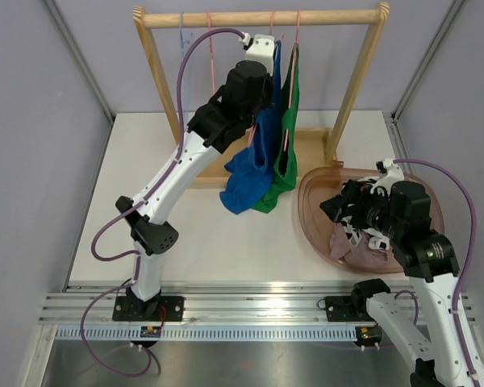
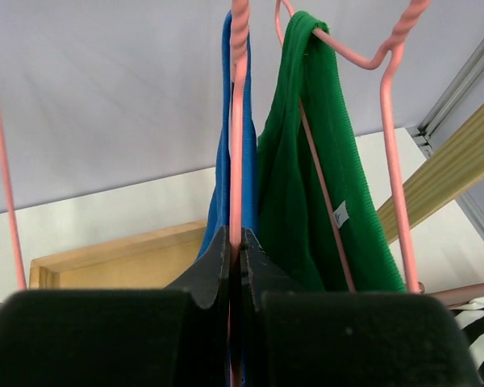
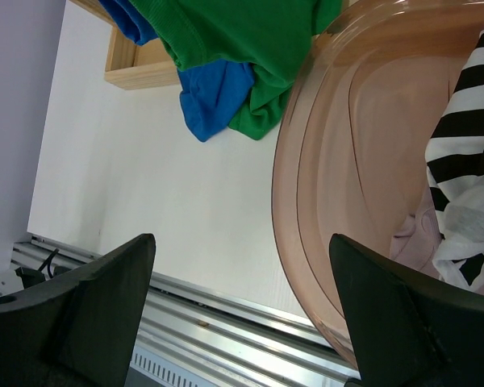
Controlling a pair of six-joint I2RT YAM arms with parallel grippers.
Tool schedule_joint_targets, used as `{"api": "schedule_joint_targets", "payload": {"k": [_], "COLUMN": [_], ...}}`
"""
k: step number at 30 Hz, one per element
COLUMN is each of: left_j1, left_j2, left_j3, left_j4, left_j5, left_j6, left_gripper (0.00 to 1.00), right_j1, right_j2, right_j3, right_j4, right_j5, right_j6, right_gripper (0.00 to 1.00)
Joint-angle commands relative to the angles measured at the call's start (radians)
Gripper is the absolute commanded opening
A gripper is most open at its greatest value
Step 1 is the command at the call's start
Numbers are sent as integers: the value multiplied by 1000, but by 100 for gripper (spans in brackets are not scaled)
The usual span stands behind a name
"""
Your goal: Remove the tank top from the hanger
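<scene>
Left wrist, hand (image 2: 235,239) pinching twisted pink wire hanger (image 2: 239,121)

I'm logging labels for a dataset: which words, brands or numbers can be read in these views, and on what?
Small white tag on the green knitted tank top: anything printed is too small to read.
No other text shows: none on the blue tank top, the pink wire hanger, the wooden rack or the translucent pink basin.

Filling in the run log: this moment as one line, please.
left claw: shut on pink hanger | right claw: open over tub | blue tank top: on hanger
</scene>
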Motion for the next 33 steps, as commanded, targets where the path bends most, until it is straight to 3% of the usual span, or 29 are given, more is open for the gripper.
{"api": "schedule_joint_targets", "payload": {"k": [1,12,20,26,31,33], "left_j1": [3,-4,-5,-25,-31,-31], "left_j2": [-97,-272,-502,-852,-1112,-1224], "left_j3": [50,-22,-327,-801,-1103,-1244], "left_j4": [95,110,17,77,57,51], "left_j5": [-12,26,138,276,306,347], "left_j6": [-9,-61,-139,-228,-321,-375], "left_gripper": [0,0,0,0,0,0], "right_j1": [-4,-4,-4,-4,24,106], "right_j2": [6,5,-7,3,-3,6], "right_j3": [4,3,0,-163,-411,-502], "right_j4": [30,38,104,376,878,1033], "right_j5": [-29,-48,-130,-391,-499,-477], "right_j6": [-20,-13,7,157,462,514], "right_gripper": [95,96,100,99,99,99]}}
